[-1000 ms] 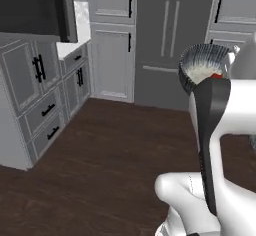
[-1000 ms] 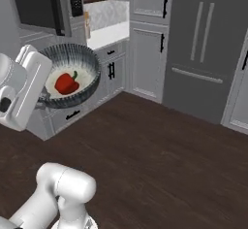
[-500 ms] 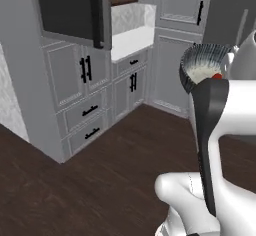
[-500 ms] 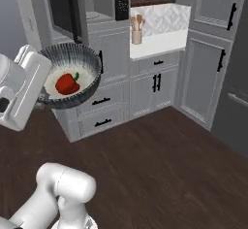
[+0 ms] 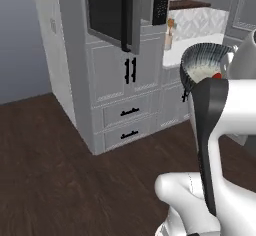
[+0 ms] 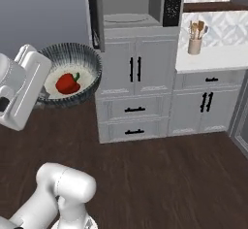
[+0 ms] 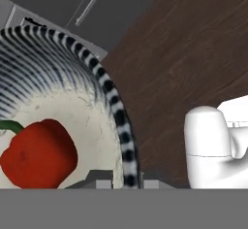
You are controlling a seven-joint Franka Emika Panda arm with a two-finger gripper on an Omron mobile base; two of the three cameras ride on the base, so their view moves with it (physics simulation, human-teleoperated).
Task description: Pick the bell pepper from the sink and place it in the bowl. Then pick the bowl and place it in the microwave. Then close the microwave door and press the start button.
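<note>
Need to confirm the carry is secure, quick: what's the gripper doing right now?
Gripper: closed on the rim of the bowl, holding it up, with the bell pepper inside.

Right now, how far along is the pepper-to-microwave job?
Done: the bell pepper lies in the bowl. In hand: the gripper is shut on the bowl's rim, carried in the air before the microwave, whose door stands open. Left: set the bowl inside, close the door, press start.

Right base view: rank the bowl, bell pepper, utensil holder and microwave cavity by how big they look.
1. Bowl, as it sits nearer the camera
2. Microwave cavity
3. Bell pepper and utensil holder look alike; not ranked.
</note>
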